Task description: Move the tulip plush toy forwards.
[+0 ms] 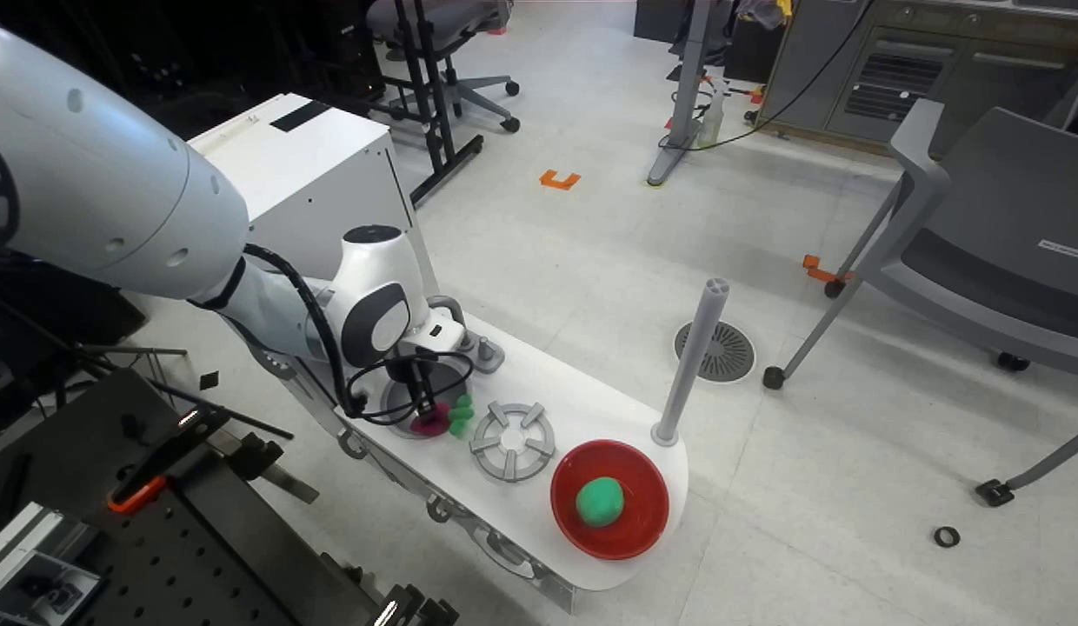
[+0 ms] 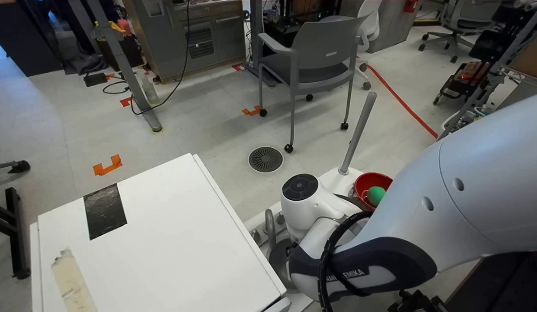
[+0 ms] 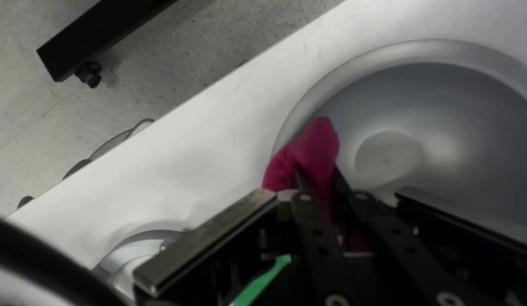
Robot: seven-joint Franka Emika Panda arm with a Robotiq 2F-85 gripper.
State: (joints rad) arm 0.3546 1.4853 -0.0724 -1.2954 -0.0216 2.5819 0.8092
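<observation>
The tulip plush toy [image 1: 430, 421] has a magenta head, with green parts to its right in an exterior view. It is at the edge of the grey sink basin [image 1: 393, 402], beside the burner. My gripper [image 1: 427, 409] points down over the basin. In the wrist view the gripper's fingertips [image 3: 320, 178] are closed around the magenta head [image 3: 318, 144], with cloth bulging out beyond them. A green strip of the toy shows at the left finger. I cannot tell whether the toy touches the basin's rim. In the exterior view from behind the arm, toy and fingers are hidden.
A grey burner [image 1: 480, 446] lies right of the toy. A red bowl [image 1: 648, 496] holding a green ball [image 1: 600, 502] stands at the counter's end, near an upright grey post [image 1: 694, 356]. A faucet [image 2: 270, 225] and a white cabinet [image 2: 177, 247] stand by the basin.
</observation>
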